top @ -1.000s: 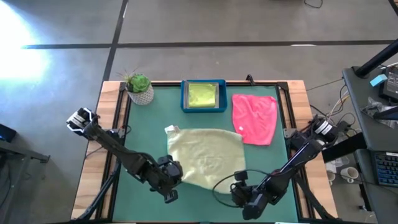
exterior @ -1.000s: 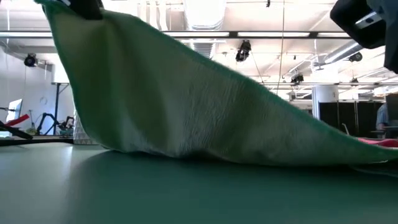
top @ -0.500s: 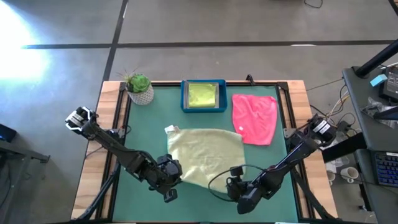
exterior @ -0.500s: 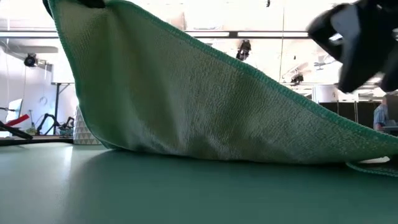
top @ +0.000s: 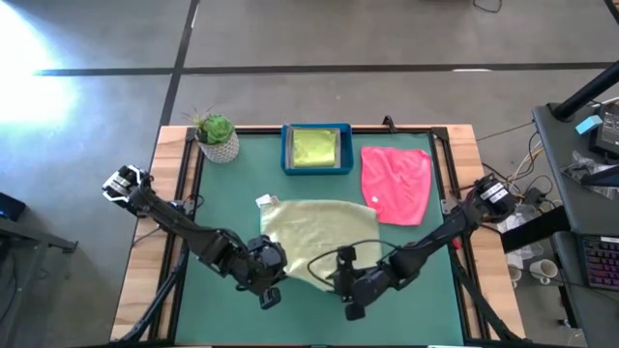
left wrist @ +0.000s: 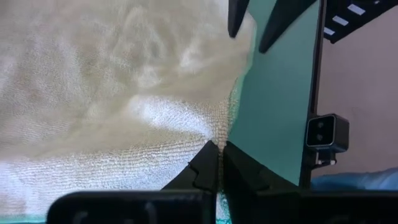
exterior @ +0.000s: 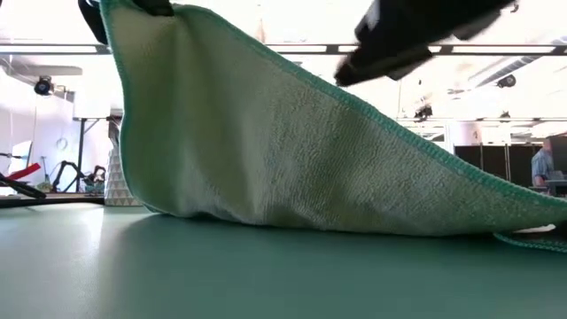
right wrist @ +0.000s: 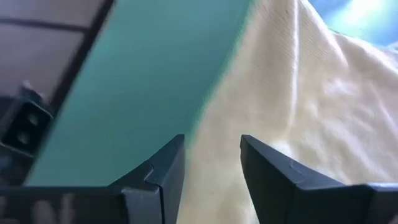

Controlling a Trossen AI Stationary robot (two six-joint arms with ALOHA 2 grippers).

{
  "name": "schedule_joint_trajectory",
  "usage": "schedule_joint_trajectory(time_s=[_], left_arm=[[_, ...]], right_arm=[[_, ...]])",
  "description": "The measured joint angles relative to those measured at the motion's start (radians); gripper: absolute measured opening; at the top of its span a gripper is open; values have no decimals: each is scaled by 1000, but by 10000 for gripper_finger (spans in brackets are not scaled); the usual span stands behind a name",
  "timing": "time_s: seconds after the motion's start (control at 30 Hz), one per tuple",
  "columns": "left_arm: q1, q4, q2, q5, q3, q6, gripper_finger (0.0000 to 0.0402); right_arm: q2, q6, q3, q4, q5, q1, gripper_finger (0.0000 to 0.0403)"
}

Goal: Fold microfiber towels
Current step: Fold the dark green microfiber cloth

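1. High view shows the change: over the last second the right gripper (top: 350,302) has slid along the near edge of the tabletop (top: 232,184) toward the left gripper (top: 269,290), and now sits at the near edge of the pale sage towel (top: 319,242), close to the other arm instead of out by the right-hand side.

2. Low view agrees: the raised corner of the sage towel (exterior: 266,151) has drifted a little toward the middle, and the dark bulk of the right arm now hangs over the sloping hem.

3. Left fingers (left wrist: 205,171) are pressed fully together on the towel's near corner; cloth fans out from between them and drapes down to the tabletop.

4. Right fingers (right wrist: 168,168) stand partly open and hold nothing. The towel's hem runs just ahead of them, lined up with the gap between them, with bare tabletop to one side and pale cloth to the other.

5. My reading: one corner is secured and lifted, and the second arm is lining up on the same near edge, so the fold itself has not begun.

6. Next, the right fingers probably need to straddle the hem before closing.

7. Pink towel (top: 397,184) lies flat, well away from both grippers, not yet folded; a lime-green one (top: 314,148) sits in the blue tray (top: 286,150).
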Motion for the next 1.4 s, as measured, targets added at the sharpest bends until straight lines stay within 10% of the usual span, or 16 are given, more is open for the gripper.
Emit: schedule_joint_trajectory(time_s=[1.4], left_arm=[[53,-11,-137,-3,12,64,1]], right_arm=[[102,290,0,-167,-105,-21,146]])
